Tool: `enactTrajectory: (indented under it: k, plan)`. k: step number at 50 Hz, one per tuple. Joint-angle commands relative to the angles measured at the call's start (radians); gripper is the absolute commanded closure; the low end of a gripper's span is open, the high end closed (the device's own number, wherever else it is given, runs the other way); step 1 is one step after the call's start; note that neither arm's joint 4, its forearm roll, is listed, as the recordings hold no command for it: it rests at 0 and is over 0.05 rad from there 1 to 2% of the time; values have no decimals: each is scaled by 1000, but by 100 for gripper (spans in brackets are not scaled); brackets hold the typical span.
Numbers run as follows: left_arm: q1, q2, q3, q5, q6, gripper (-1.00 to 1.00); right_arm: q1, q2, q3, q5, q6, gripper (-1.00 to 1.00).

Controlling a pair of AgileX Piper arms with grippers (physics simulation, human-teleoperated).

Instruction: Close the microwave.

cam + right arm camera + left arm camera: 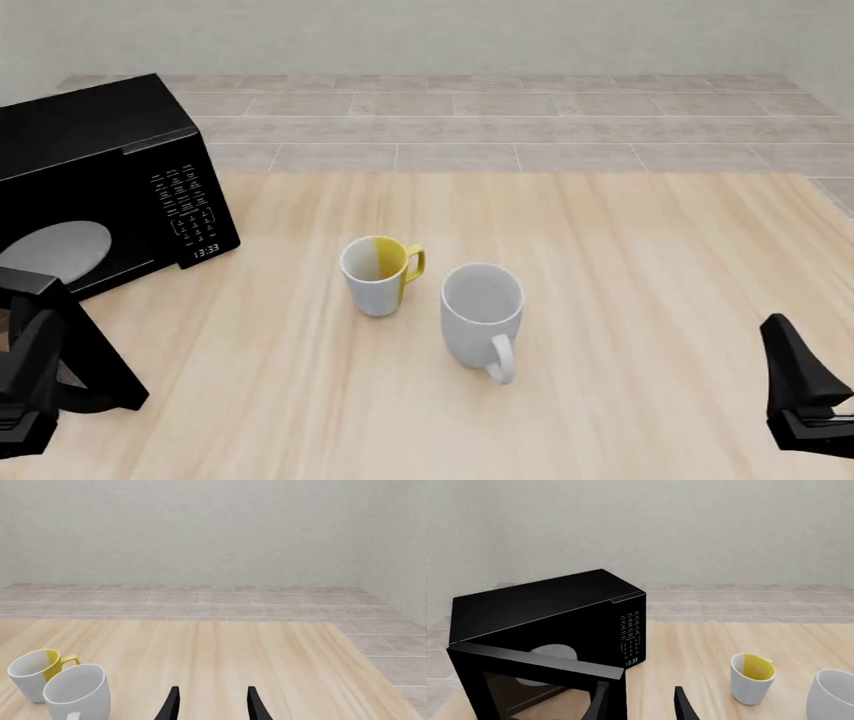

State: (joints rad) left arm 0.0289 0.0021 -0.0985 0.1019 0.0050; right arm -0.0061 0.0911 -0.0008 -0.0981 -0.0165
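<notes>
Left wrist view: the glossy black microwave (554, 615) has its door (540, 680) swung open; the left gripper (639, 705) is spread, holding nothing.

Front view: the microwave stands at the tabletop's (627, 300) far left corner, two smooth mugs (481, 315) mid-table.

Right wrist view: the right gripper (212, 704) seems parted, empty, over pale wood grain.

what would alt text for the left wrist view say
A black microwave sits on a wooden table with its door swung open toward the camera. The open left pincer points beside it; two mugs stand farther along.
</notes>
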Motion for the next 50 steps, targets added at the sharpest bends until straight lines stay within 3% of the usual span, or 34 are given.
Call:
enactTrajectory:
  k: [1, 16, 17, 19, 20, 35, 44, 50]
  plan:
    - [55, -2, -56, 77, -23, -100, 4, 33, 0, -33, -4, -100]
    - [35, -2, -27, 85, -50, -100, -16, 67, -3, -71, -13, -100]
    - [13, -2, 23, 57, -101, -100, -19, 75, -4, -76, -14, -100]
    - [6, -2, 27, 62, -116, -100, -19, 77, -3, -79, -14, -100]
    - [29, -2, 30, 50, -70, -100, -20, 89, -1, -90, -15, -100]
    - [76, -2, 96, 36, -94, -100, -24, 108, 0, -105, -10, -100]
    - [145, 1, 98, 37, -52, -100, -22, 100, -2, -100, -11, -100]
    - [141, 151, 93, -92, -50, -100, -20, 108, -1, -104, -12, -100]
